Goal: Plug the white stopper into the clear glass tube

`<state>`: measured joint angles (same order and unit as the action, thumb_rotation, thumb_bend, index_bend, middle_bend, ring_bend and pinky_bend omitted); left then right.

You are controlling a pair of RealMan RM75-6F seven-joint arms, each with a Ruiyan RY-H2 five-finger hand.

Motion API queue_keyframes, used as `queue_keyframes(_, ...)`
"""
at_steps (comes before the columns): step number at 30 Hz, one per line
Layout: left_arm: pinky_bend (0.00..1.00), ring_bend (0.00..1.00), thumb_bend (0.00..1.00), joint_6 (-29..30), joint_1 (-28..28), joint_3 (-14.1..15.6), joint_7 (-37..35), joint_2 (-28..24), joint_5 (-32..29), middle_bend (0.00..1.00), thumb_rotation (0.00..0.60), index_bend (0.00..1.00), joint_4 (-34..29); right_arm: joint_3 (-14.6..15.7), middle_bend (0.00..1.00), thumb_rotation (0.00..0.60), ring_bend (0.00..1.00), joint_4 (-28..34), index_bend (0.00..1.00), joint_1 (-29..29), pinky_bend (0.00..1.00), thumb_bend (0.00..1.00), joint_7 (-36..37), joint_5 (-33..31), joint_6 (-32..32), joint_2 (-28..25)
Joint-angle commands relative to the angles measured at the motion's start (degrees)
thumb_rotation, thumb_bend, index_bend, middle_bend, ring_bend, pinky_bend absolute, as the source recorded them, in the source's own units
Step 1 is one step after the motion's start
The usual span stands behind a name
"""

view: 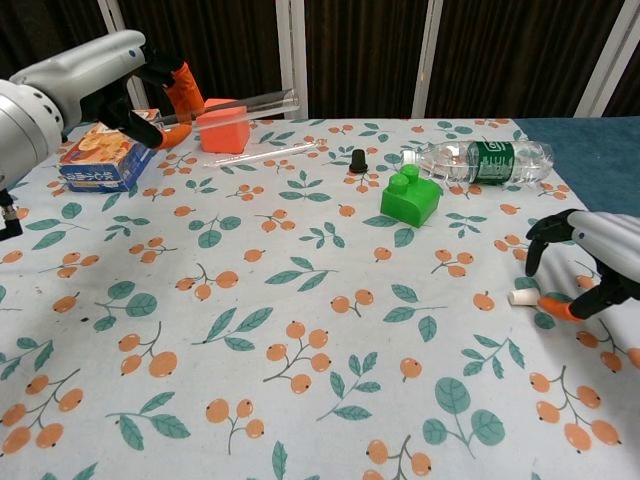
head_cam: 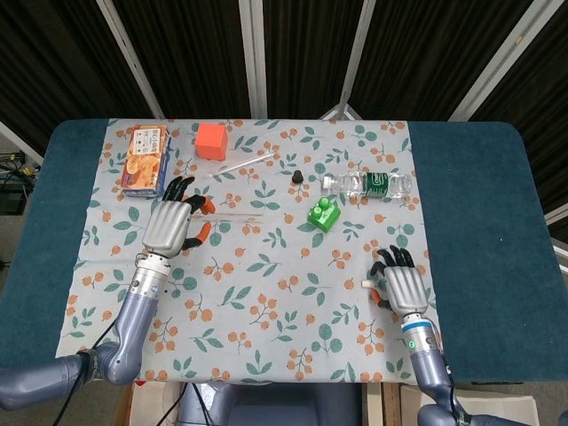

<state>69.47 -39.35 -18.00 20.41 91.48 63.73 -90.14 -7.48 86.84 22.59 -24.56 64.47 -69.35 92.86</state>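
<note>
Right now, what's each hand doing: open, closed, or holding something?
Left hand: holds the clear glass tube above the table.
Right hand: open, fingers arched over the white stopper, not gripping it.

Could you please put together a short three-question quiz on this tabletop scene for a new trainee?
1. True or false: the left hand holds the glass tube up off the cloth.
2. Which thing lies nearest the right hand? A) the orange block B) the white stopper C) the cracker box
3. Fill in: the green brick sits just in front of the lying water ____.

Key
1. True: in the chest view the tube sticks out level from the raised hand.
2. B: the stopper lies on the cloth beside the curled fingers, not yet held.
3. bottle
</note>
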Motion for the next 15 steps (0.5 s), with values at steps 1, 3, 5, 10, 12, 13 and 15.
queue_keyframes(1, 0.00, 0.09, 0.81, 0.13, 0.09, 0.22, -0.05, -0.04, 0.18, 0.56, 0.600, 0.55, -0.09, 0.40, 0.20, 0.600, 0.09, 0.14, 0.47, -0.31, 0.09, 0.36, -0.26, 0.00, -0.22, 0.40)
queue_keyframes(3, 0.00, 0.09, 0.82, 0.24, 0.19, 0.35, -0.11, -0.17, 0.27, 0.56, 0.600, 0.55, -0.24, 0.48, 0.20, 0.600, 0.09, -0.08, 0.47, -0.40, 0.09, 0.36, -0.53, -0.31, -0.25, 0.77)
queue_keyframes(5, 0.00, 0.09, 0.82, 0.38, 0.28, 0.34, -0.23, -0.39, 0.32, 0.56, 0.600, 0.55, -0.42, 0.39, 0.20, 0.600, 0.09, -0.47, 0.47, -0.39, 0.09, 0.36, -0.88, -0.63, -0.27, 1.16)
queue_keyframes(10, 0.00, 0.09, 0.82, 0.52, 0.41, 0.22, -0.59, -1.05, 0.45, 0.56, 0.600, 0.55, -0.74, 0.00, 0.20, 0.600, 0.09, -1.30, 0.47, -0.31, 0.09, 0.36, -1.20, -1.36, -0.18, 1.79)
queue_keyframes(12, 0.00, 0.09, 0.82, 0.54, 0.45, 0.19, -0.75, -1.21, 0.44, 0.56, 0.600, 0.55, -0.72, -0.09, 0.20, 0.600, 0.09, -1.59, 0.47, -0.24, 0.09, 0.36, -1.30, -1.43, -0.16, 2.01)
queue_keyframes(13, 0.00, 0.09, 0.82, 0.55, 0.48, 0.19, -0.88, -1.29, 0.45, 0.56, 0.600, 0.55, -0.68, -0.12, 0.20, 0.600, 0.09, -1.77, 0.47, -0.18, 0.09, 0.36, -1.36, -1.40, -0.13, 2.14)
queue_keyframes(15, 0.00, 0.09, 0.82, 0.53, 0.48, 0.20, -0.98, -1.36, 0.44, 0.56, 0.600, 0.55, -0.60, -0.17, 0.20, 0.600, 0.09, -1.95, 0.47, -0.10, 0.09, 0.36, -1.43, -1.43, -0.05, 2.31)
